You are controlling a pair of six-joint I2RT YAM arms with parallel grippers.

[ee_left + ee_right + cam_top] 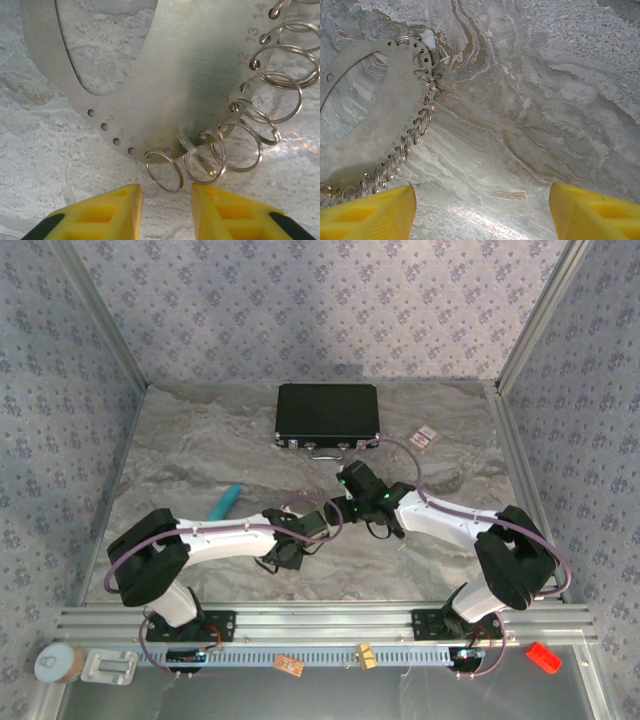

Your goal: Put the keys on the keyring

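Left gripper (pixel 165 190): yellow fingers (pixel 107 212) were parted by a narrow gap with nothing between them. It sat low over the grey marbled tabletop (pixel 45 150), nose pointed at the keyring (pixel 200 75).

The keyring was a flat, pale silvery metal plate with a big oval cut-out and a row of small numbered holes along its curved edge. Wire split rings (pixel 164 171) hung through those holes in a fringe. It lay flat on the table. The nearest split ring was just ahead of the gap between the left fingers, not touching either one. The next ring along had a small shiny piece inside it, and I couldn't tell what it was.

Right gripper (pixel 482 190): jaws were spread wide, with the yellow fingers (pixel 370 212) out at the bottom corners of the right wrist view, and it was gripping nothing. In that view the keyring sat to the left, its ringed edge running down toward the left-hand finger. Couldn't tell whether the lowest rings touched that finger. Bare marble lay between the fingers.

In the top view both arms reached inward and met near the middle of the table. A flat black rectangular case (pixel 326 415) lay beyond them toward the back wall. A turquoise stick-shaped object (pixel 226 501) lay on the left, just beyond the left arm. The plate was too faint to place exactly from up there.
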